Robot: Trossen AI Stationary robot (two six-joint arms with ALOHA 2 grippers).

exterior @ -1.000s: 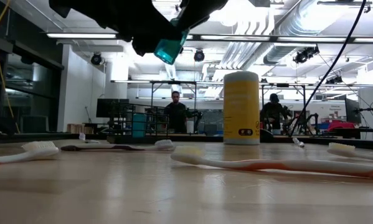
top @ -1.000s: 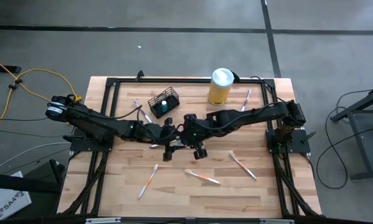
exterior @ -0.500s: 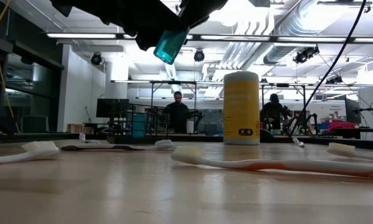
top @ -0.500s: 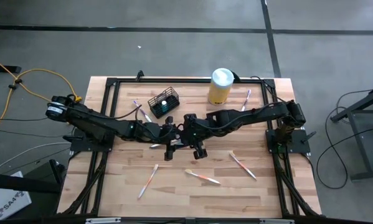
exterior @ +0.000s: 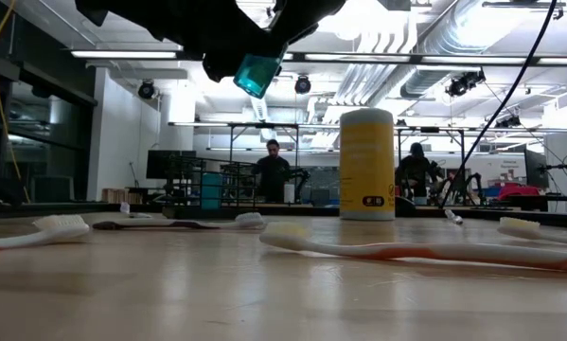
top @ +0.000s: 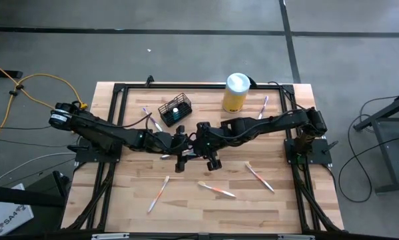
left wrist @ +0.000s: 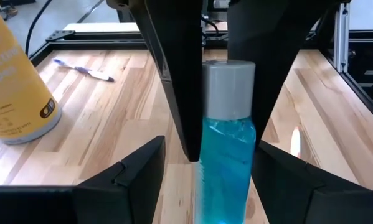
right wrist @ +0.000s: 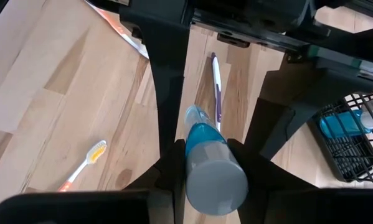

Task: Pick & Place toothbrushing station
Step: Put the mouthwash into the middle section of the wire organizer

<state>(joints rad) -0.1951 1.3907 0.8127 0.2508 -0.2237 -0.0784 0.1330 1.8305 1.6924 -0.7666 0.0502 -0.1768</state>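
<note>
R gripper (right wrist: 202, 155) is clamped on a small blue bottle w/ grey cap (right wrist: 212, 167), fingers pinching it on both sides, mid-air over table centre. L gripper (left wrist: 202, 165) is right up against it, fingers spread wide either side of the same bottle (left wrist: 226, 155) but not touching it as far as I can tell. Looks like a handover in progress, or both arms just crowded together.

Risks:
- if R lets go before L closes, bottle drops onto the wood table (top: 279, 200) and rolls among the loose toothbrushes.
- both wrists v. close in high view, so a small misaligned move could knock fingers together or twist the bottle out of the grip.
- bottle is smooth plastic, prob. slippery; a glancing pinch could squirt it out.

Toothbrushing station (top: 175, 110): black wire-mesh holder, sits on table just behind the grippers, beside the yellow canister (top: 235, 93) but apart from it. Upright, open top faces up. Long axis of its footprint runs diagonally in high view, from near-left up toward far-right. Something blue already inside (right wrist: 339, 122).

Bottle long axis is tilted in low view (exterior: 259, 71), not vertical; would prob. need righting before it goes in the holder.
</note>
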